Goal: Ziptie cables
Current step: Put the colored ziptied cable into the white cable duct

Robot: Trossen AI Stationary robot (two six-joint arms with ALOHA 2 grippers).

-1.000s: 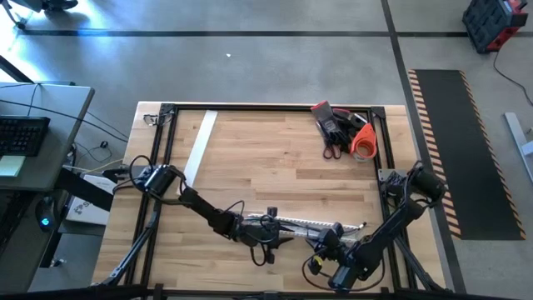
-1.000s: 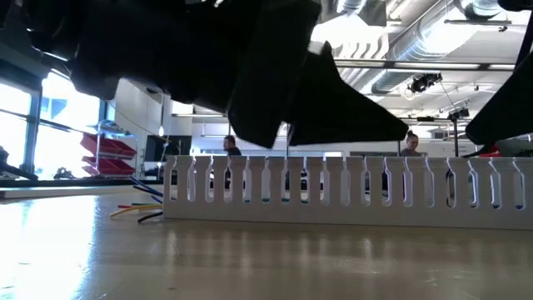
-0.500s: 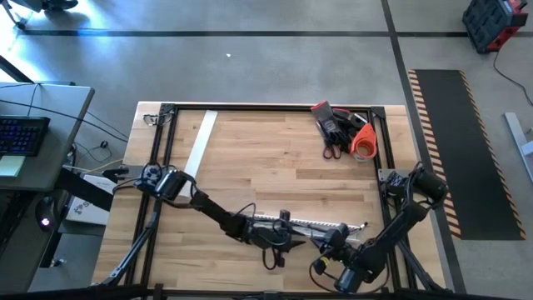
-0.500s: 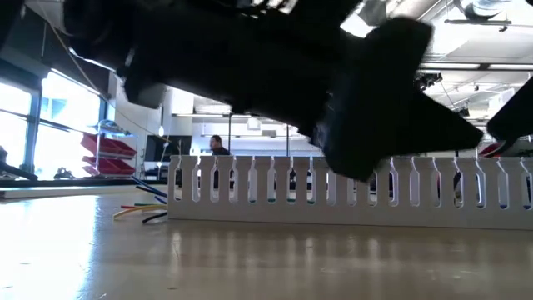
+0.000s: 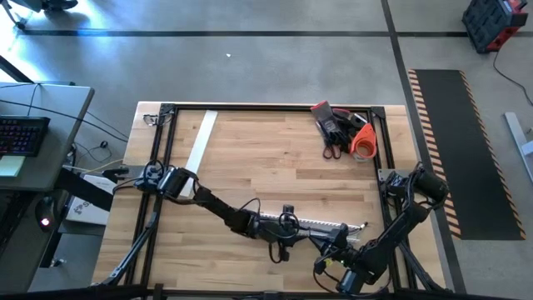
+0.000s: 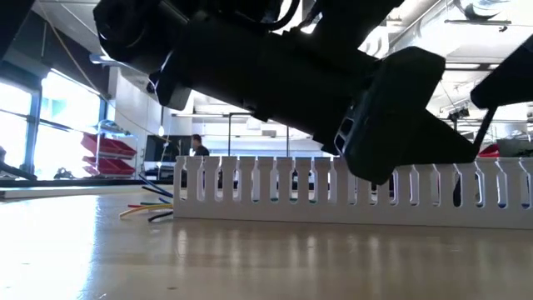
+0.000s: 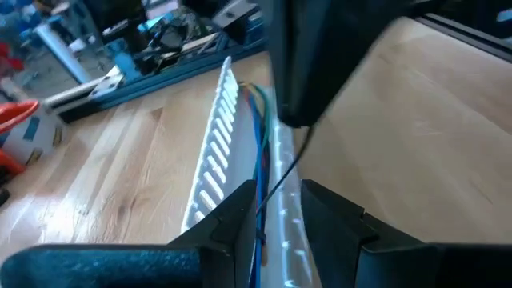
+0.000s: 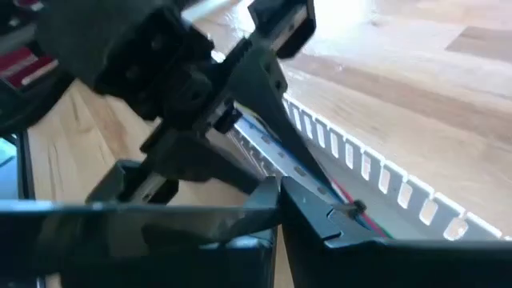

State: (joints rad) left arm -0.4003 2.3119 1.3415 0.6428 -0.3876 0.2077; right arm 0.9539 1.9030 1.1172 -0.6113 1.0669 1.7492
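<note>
A: Table (image 5: 250,158) of pale wood planks in a black frame, grey floor around it. Across the slotted white channel (image 6: 350,193) the low view shows an open room with red bins and a person far back.

B: And the channel itself?

A: It lies near the table's front edge. The cables (image 7: 260,172) run along inside it, blue and green among them (their coloured ends (image 6: 146,208) spill out of one end onto the wood). A flat white strip (image 5: 200,142) lies well apart from the channel, and a red, black and orange heap of tools (image 5: 341,129) sits at the far corner.

B: The grippers?

A: The left gripper (image 7: 276,208) is over the channel, its fingers (image 7: 232,220) a narrow gap apart, and the cables pass between them; whether they pinch, I cannot tell. The right gripper (image 8: 280,200) is close beside it over the middle of the channel, fingers nearly together, holding the end of a thin black zip tie that runs down to the cables.
</note>
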